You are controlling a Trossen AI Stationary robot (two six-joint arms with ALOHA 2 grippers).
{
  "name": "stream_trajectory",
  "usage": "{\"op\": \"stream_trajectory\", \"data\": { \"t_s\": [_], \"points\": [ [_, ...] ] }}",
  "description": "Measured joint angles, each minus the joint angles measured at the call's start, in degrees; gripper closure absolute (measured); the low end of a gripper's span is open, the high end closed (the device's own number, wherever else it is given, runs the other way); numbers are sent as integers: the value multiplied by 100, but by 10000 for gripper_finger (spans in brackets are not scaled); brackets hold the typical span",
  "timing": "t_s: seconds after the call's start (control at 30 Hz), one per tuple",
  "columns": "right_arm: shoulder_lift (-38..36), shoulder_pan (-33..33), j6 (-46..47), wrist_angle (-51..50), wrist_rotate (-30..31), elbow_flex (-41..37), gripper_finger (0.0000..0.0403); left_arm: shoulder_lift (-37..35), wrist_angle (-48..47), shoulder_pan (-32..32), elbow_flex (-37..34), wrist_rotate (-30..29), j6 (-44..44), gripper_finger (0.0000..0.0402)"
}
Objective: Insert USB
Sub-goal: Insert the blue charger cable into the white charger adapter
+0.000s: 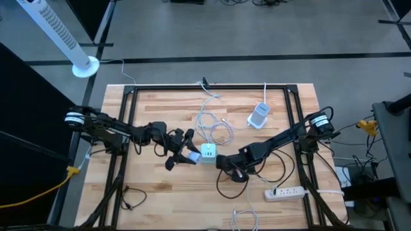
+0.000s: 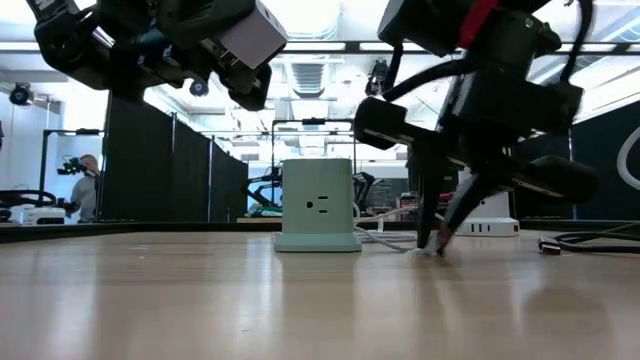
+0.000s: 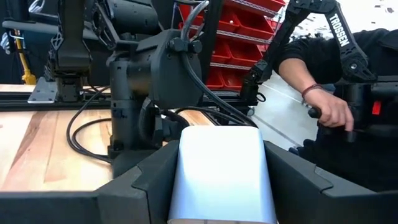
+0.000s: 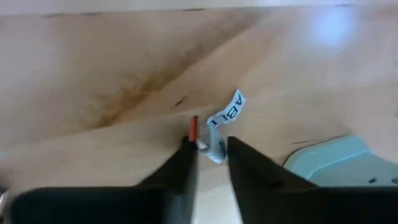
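— How is the right gripper [image 4: 211,155] seen to stand?

— It is lowered to the wooden table [image 1: 160,109] just beside the pale green power cube [image 1: 208,153], on that cube's right in the high view. In the right wrist view its two dark fingers [image 4: 180,168] are drawn nearly together, and a small USB plug [image 4: 214,148] with a white printed tag [image 4: 229,112] and a red mark is seen pinched between their tips. The tips are pressed close to the tabletop.

— And the left gripper [image 3: 217,186]?

— It is held above the table on the cube's other side. Its fingers are set fairly wide, and a pale blue-white block [image 3: 221,171] is gripped between them, filling the gap. The same block [image 1: 191,156] is seen in the high view at the cube's left edge.

— Where is the cube placed?

— Near the middle of the table, upright, with an outlet face shown to the low camera [image 2: 318,205]. A white cable [image 1: 212,122] is coiled behind it, and a white charger [image 1: 259,115] is laid farther back. A white power strip [image 1: 286,192] is set at the table's right front.

— Is anything else to be noted?

— A person's hand [image 3: 333,112], with a red band at the wrist, is seen beyond the table in the left wrist view, rested on a dark arm frame.
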Motion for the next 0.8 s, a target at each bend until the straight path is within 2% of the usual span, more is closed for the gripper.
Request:
{"op": "stream_trajectory", "data": {
  "t_s": [0.07, 0.23, 0.43, 0.63, 0.8],
  "points": [
    [0, 0, 465, 20, 37, 73, 389, 0, -12, -25, 0, 2, -2, 207],
    [-22, -32, 1550, -333, 37, 420, 385, 0, 3, -43, 0, -9, -2, 207],
    [-42, -355, 2856, -1214, -85, 1184, 388, 1, 107, -57, 0, -370, 0, 207],
    [-46, -967, 4496, -2165, -984, 1993, 388, 22, 147, -111, 0, -440, 0, 207],
    [-49, -1385, 5648, -2284, -1879, 2461, 388, 24, 102, -122, 0, -544, 194, 207]
  ]
}}
